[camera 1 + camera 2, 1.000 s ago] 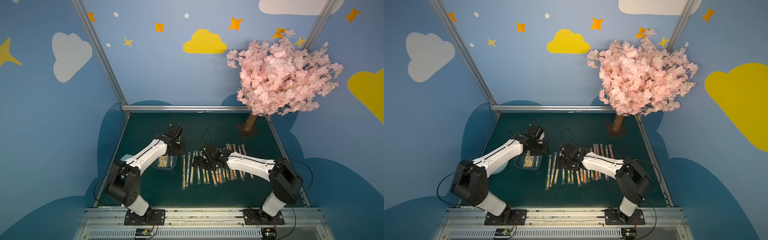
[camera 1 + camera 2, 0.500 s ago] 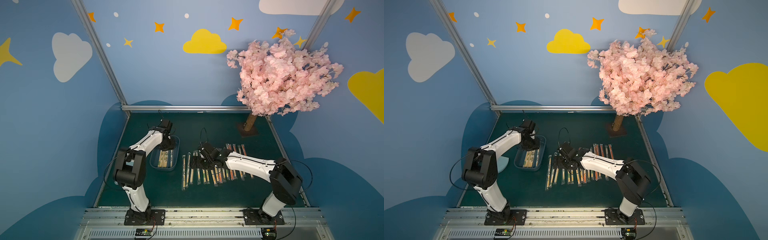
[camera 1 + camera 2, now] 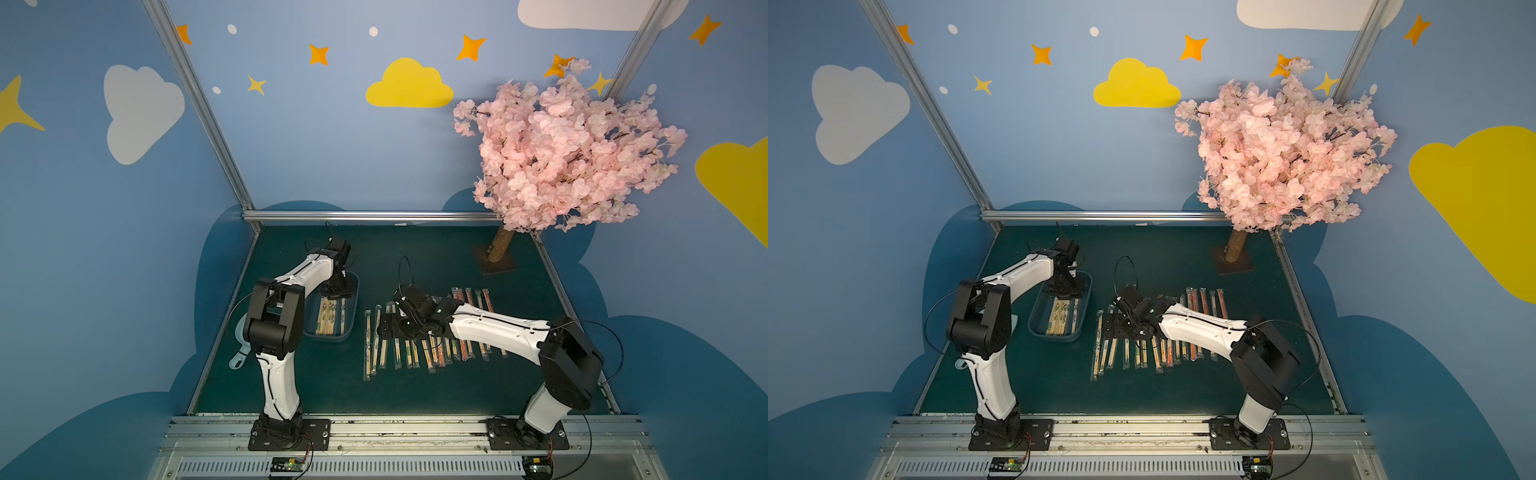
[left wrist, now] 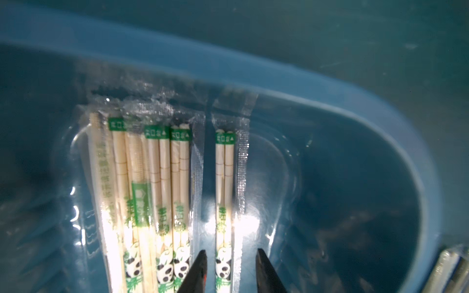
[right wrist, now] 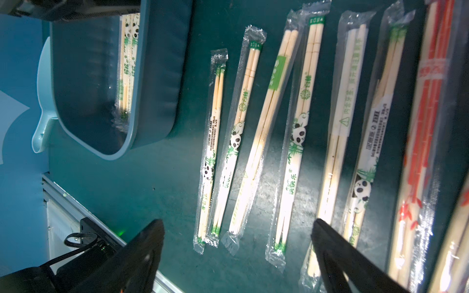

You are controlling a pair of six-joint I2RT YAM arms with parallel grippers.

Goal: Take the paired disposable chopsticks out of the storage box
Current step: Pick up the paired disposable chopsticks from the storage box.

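**Left claw straddles a lone pair in the box, no grasp yet**

Step in hand: picking from the box (image 3: 328,337).

- The left gripper (image 4: 231,251) is down inside the box and released. Its jaws are part-way apart, one on each side of a lone pair (image 4: 224,177). The left wrist view shows a gap to the sleeve on both sides, so nothing is grasped.
- A bundle (image 4: 152,177) of a few more pairs lies just beside the lone pair on the box floor.
- The right gripper (image 5: 237,223) hangs over the row (image 5: 308,83) of pairs laid out on the mat (image 3: 332,382). Its jaws are spread wide and empty.

My read on progress: most pairs are out and a handful are left in the box.

What the next move calls for, as I judge it:
- Bring the tips low enough to pinch the sticks, not just the loose film. The sleeve looks slick.
- Clench squarely on the lone pair. The jaw on the bundle side has little room and could snag the neighbouring sleeve.
- Lift straight up past the rim before moving sideways, then carry the pair to the row.
- I can't tell how far along the pair the jaws sit. If they are off-centre it will likely droop, so lift slowly.
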